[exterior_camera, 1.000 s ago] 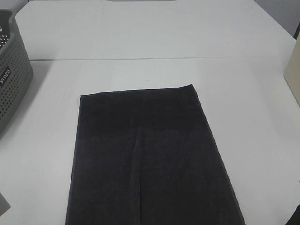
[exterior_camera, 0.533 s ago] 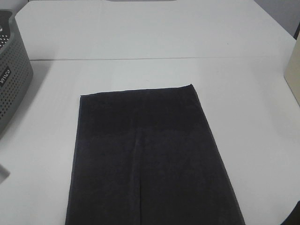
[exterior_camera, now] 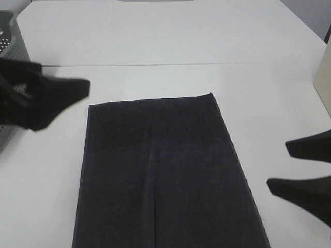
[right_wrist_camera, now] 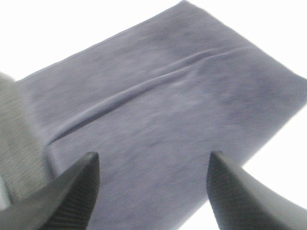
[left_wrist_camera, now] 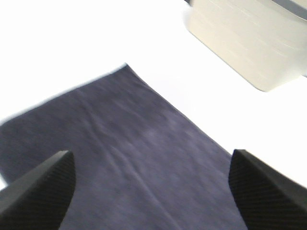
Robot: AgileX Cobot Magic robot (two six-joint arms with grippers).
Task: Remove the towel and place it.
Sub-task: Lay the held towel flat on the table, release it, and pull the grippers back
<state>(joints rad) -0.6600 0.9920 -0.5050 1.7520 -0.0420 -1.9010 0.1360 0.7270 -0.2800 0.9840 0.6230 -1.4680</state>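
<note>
While the towel (exterior_camera: pixel 163 170) lies spread flat on the white table (exterior_camera: pixel 170 36), both arms hang over it with nothing in their grip. It sits in the middle of the tabletop, a big dark rectangle with a thin hem. Its far edge stops short of the seam across the table, and its near end runs out of the high view. A faint crease runs lengthwise down its centre.

The left gripper (left_wrist_camera: pixel 149 160) hovers by the towel's far left corner, partly in front of the gray perforated basket (exterior_camera: pixel 14 31). Its jaws are spread wide and empty.

The right gripper (exterior_camera: pixel 277 165) is off the towel's right edge, over bare table. Its two fingers are clearly apart and clasp nothing.

A beige container (exterior_camera: pixel 324 82) stands at the table's right edge, well apart from the towel.
</note>
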